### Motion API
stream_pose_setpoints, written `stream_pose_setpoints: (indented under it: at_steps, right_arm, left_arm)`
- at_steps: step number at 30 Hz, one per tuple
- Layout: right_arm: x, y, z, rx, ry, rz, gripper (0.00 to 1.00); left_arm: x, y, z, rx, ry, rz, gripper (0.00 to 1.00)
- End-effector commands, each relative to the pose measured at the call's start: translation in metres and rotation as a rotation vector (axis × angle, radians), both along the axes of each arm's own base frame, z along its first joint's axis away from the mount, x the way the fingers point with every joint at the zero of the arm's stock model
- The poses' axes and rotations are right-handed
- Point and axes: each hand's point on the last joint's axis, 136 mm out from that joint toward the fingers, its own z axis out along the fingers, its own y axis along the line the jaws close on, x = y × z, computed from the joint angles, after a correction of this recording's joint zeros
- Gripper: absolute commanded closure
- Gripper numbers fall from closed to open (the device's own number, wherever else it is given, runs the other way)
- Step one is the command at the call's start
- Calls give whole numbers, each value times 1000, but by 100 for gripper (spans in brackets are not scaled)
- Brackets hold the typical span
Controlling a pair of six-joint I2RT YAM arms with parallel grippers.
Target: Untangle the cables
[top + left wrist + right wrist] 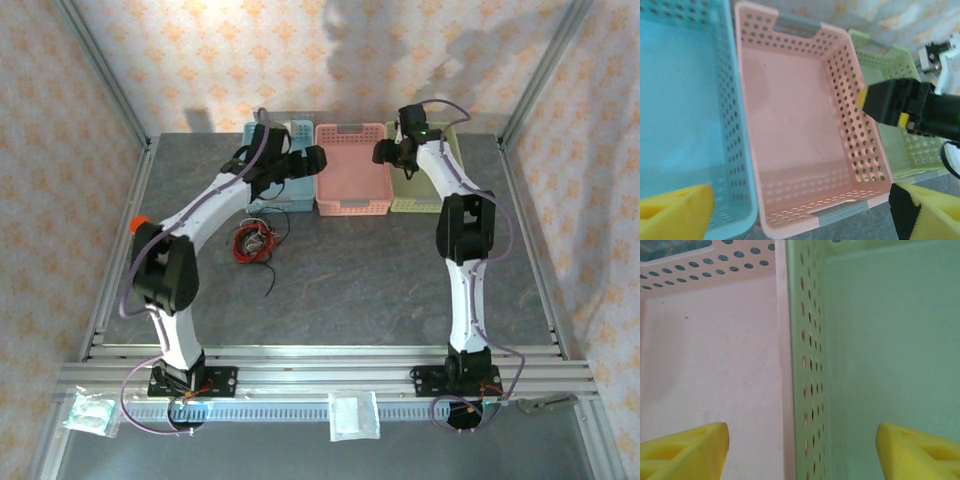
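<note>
The cables (255, 242) lie in one small tangled heap on the tabletop (380, 280), left of the pink basket (352, 205) and nearer the arm bases than it. I judge them light, limp and a bit springy: tug one loop and the whole heap will likely drag along, and thin wire may slip between pads. I would take hold of the black tail (270, 285) trailing out on the side away from the pink basket, or an outer red loop, not the knotted middle.

I count one heap with red and black strands, but I cannot tell how many separate cables. There are three baskets: a blue basket (732, 130) left of the pink one and a green basket (415, 200) right of it.

My left fingers (675, 212) stand wide apart over the pink basket's left side, holding nothing. The right fingers (685, 452) are spread wide astride its right wall, also empty.
</note>
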Motion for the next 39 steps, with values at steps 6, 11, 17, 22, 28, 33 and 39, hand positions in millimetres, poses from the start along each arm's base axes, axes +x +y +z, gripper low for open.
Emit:
stream_pose_setpoints:
  at_steps: [6, 11, 17, 22, 28, 33, 39]
  right_arm:
    - [-35, 15, 100, 14, -259, -46, 20]
    - [-72, 45, 114, 27, -330, 2, 20]
    - [-126, 83, 121, 99, -417, 44, 20]
    - [-171, 113, 133, 253, -496, 56, 16]
    - [-188, 111, 147, 317, -563, 32, 1]
    - [-194, 84, 168, 249, -643, -45, 2]
    - [-208, 59, 190, 242, -718, -119, 3]
  left_arm:
    - [-46, 59, 7, 151, -60, 180, 8]
    - [-84, 89, 4, 140, -102, 279, 11]
    - [-125, 119, -31, 143, -68, 380, 14]
    - [-138, 118, -70, 134, 5, 354, 14]
    - [-131, 109, -112, 207, 113, 295, 7]
    - [-119, 98, -130, 228, 143, 242, 5]
    - [-114, 75, -153, 205, 197, 135, 5]
